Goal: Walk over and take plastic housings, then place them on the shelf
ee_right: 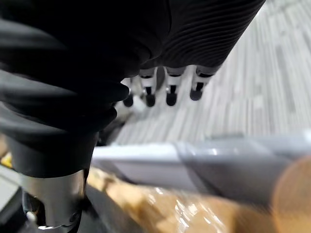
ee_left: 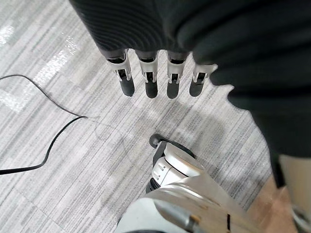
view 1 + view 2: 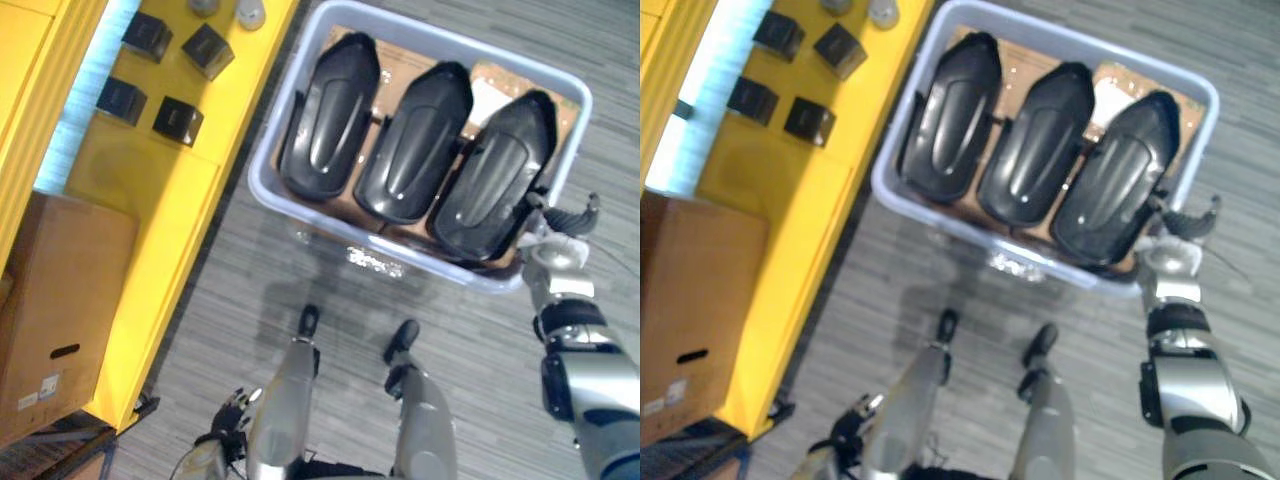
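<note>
Three black plastic housings lie side by side in a pale grey bin on the floor: the left housing, the middle housing and the right housing. My right hand is at the bin's near right corner, just beside the right housing's end and holding nothing. Its fingers are straight, reaching past the bin's rim. My left hand hangs low by my side, with its fingers straight above the floor.
A yellow shelf runs along the left and carries several small black boxes. A brown cardboard box stands at its near end. Brown cardboard lines the bin's bottom. Grey striped floor surrounds the bin.
</note>
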`<state>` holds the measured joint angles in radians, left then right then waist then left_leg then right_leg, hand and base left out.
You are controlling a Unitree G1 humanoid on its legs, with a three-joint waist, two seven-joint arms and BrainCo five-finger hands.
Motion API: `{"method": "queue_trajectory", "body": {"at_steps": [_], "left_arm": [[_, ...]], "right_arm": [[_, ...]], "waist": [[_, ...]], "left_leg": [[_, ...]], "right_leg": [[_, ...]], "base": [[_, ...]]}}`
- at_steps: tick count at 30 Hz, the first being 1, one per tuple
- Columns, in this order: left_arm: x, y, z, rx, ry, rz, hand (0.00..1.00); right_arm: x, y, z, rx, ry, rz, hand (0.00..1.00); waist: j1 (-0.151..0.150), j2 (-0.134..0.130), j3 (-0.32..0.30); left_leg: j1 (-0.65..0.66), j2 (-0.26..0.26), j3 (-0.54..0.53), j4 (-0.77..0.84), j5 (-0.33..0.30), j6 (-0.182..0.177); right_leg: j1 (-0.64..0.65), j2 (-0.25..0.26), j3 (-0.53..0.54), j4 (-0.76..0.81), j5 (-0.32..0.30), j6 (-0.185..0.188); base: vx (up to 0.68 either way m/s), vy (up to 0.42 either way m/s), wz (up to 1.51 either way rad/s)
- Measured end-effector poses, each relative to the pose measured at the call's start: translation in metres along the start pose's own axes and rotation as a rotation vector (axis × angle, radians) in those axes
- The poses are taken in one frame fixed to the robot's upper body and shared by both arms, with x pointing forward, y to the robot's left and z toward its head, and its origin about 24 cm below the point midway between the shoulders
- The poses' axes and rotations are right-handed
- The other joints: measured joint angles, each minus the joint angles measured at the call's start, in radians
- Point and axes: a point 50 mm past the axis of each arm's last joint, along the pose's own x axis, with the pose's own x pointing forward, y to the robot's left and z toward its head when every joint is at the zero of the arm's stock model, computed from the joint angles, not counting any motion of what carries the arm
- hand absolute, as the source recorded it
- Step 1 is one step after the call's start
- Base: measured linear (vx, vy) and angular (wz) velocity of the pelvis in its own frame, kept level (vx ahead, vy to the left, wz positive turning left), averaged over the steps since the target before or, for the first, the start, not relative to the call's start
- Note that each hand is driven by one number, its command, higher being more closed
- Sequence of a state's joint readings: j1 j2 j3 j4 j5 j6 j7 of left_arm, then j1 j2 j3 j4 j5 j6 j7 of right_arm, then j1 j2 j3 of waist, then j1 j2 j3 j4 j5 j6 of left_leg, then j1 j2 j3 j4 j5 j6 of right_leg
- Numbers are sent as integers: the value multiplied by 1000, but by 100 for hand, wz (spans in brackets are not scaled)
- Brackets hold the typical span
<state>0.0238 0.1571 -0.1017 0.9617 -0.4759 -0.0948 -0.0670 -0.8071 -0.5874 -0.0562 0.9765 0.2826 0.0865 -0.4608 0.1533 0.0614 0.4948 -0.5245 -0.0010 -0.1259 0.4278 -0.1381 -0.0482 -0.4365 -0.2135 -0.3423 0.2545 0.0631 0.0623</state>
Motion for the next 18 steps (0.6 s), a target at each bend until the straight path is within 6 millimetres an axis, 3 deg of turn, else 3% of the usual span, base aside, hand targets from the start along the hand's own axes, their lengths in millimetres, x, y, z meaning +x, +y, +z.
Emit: {"method": "queue_trajectory", "body": {"at_steps": [9,10,18], "left_arm": [[1,-2,-1,-3,2,-10,0],[1,-3,-1,-2,5,-10,0],[1,-4,-3,-3,10,-16,0]], "right_arm": [[3,1,3,-85,-8,65,0],[4,1,3,-89,-5,69,100],[12,-19,8,-171,-4,26,100]], "waist": [[2,14,-2],[2,17,-4],[4,27,-7]], "left_leg": [[-4,-6,-2,0,1,0],[-6,-7,-3,0,1,0],[-29,-7,-6,16,3,1]], "right_leg": [[-16,-12,2,34,-16,-5],[-17,-13,2,34,-18,-3],[-34,-14,-1,44,-17,-1]], "base": [[-22,2,2],[0,0,0],[0,1,1]]}}
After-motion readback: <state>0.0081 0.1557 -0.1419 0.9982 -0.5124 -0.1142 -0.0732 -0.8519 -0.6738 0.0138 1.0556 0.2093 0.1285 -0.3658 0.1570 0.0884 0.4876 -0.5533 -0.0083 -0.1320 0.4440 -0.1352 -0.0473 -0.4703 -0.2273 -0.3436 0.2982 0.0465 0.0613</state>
